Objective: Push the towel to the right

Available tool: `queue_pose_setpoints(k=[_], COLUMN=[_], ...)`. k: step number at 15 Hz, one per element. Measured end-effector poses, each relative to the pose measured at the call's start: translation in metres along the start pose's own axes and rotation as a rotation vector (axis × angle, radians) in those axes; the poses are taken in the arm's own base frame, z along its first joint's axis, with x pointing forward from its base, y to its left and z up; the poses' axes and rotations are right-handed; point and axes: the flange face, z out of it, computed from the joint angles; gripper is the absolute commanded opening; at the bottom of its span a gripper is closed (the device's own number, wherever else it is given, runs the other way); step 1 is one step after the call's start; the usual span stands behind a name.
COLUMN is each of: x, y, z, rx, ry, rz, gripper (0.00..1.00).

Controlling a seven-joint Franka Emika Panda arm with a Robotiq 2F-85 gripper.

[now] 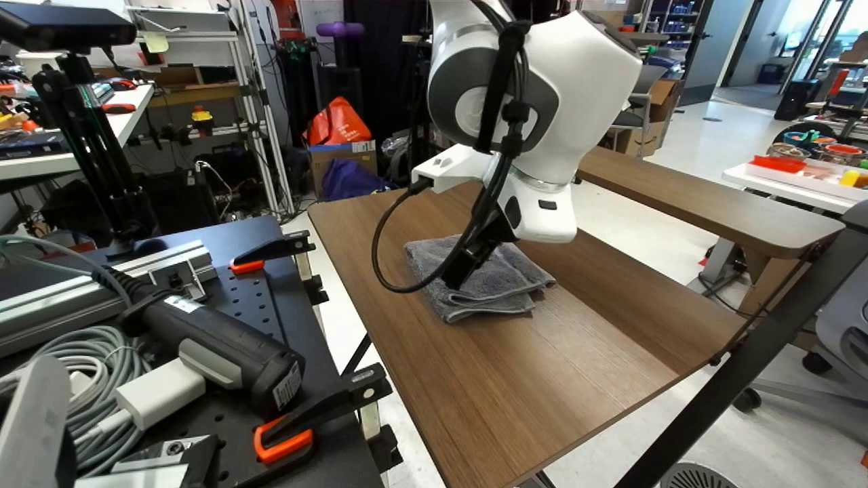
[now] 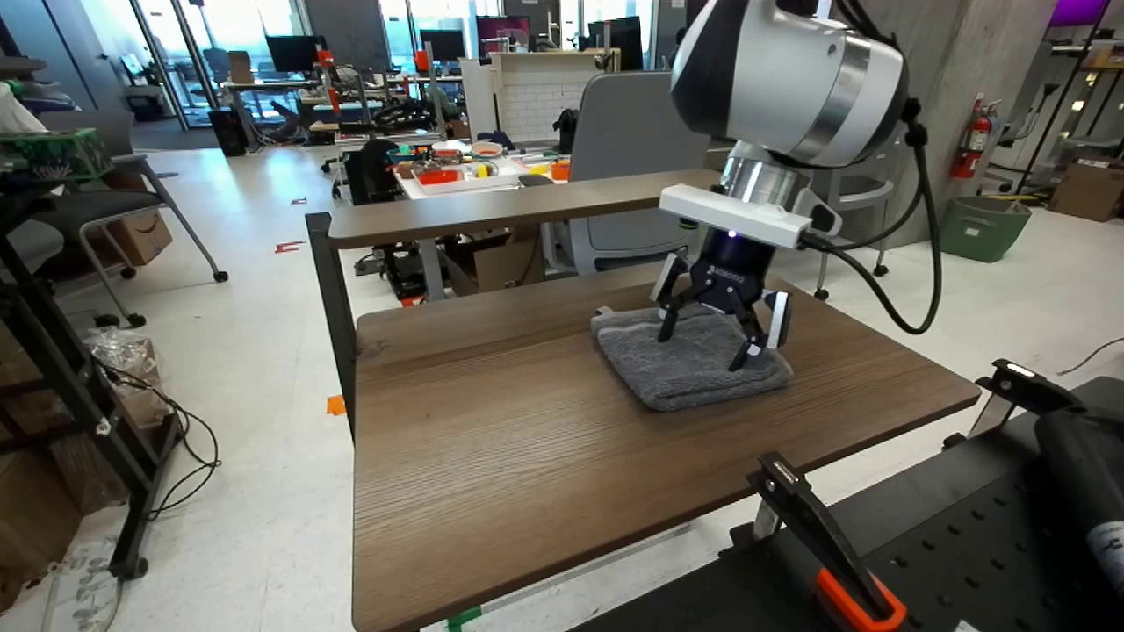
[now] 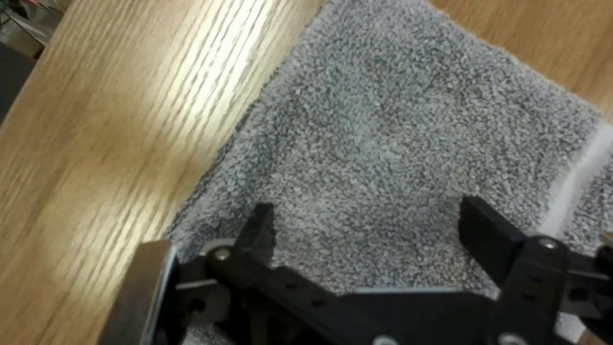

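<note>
The towel (image 1: pixel 508 274) is a grey folded cloth, lying flat and slightly rumpled on the wooden table. It also shows in an exterior view (image 2: pixel 694 382) and fills most of the wrist view (image 3: pixel 373 120), where a white stripe crosses its right side. My gripper (image 2: pixel 701 348) points down over the towel, its two fingers spread wide. The fingertips are at or just above the cloth; I cannot tell whether they press on it. In the wrist view the gripper (image 3: pixel 368 210) is open, with towel surface between the fingers and nothing pinched. An exterior view shows the gripper (image 1: pixel 458 276) partly behind its cable.
The wooden table (image 1: pixel 515 386) extends on several sides of the towel. A raised wooden shelf (image 2: pixel 518 209) runs along one table side, on a dark post (image 2: pixel 329 307). A black bench (image 1: pixel 319 447) with orange-handled clamps (image 1: pixel 285 440) and a dark handheld tool (image 1: pixel 217 346) stands alongside.
</note>
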Motion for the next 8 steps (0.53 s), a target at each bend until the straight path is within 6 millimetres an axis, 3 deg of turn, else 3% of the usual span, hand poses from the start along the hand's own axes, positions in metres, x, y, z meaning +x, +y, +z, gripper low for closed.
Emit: queue_pose_setpoints(k=[4, 6, 8], x=[0.016, 0.011, -0.007], y=[0.027, 0.031, 0.031], z=[-0.014, -0.022, -0.033], rx=[0.027, 0.029, 0.025], ry=[-0.010, -0.007, -0.002], rz=[0.044, 0.037, -0.006], gripper=[1.00, 1.00, 1.00])
